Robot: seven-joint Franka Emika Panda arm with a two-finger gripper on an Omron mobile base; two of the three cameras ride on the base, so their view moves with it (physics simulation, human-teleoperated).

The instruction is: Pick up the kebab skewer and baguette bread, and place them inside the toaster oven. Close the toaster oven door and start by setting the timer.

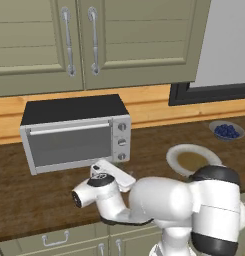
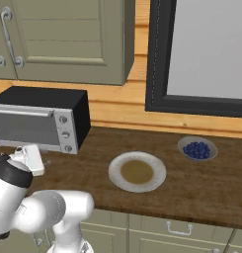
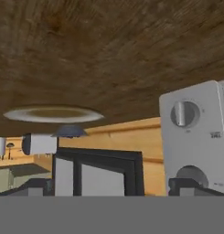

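Gripper (image 1: pixel 125 181), jaws wide and empty, sits just in front of toaster oven (image 1: pixel 74 132) knobs (image 3: pixel 185 114), door shut.

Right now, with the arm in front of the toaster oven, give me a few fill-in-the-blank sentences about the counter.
The toaster oven door is ____.
The oven's front has ____ round knobs.
The bowl holds dark ____ berries.
The plate sits between the oven and the ____.

Missing words: shut; three; blue; bowl

Dark wooden counter (image 1: pixel 39 195) with toaster oven (image 1: pixel 74 132), cream plate (image 2: pixel 137 172), berry bowl (image 2: pixel 197 148).
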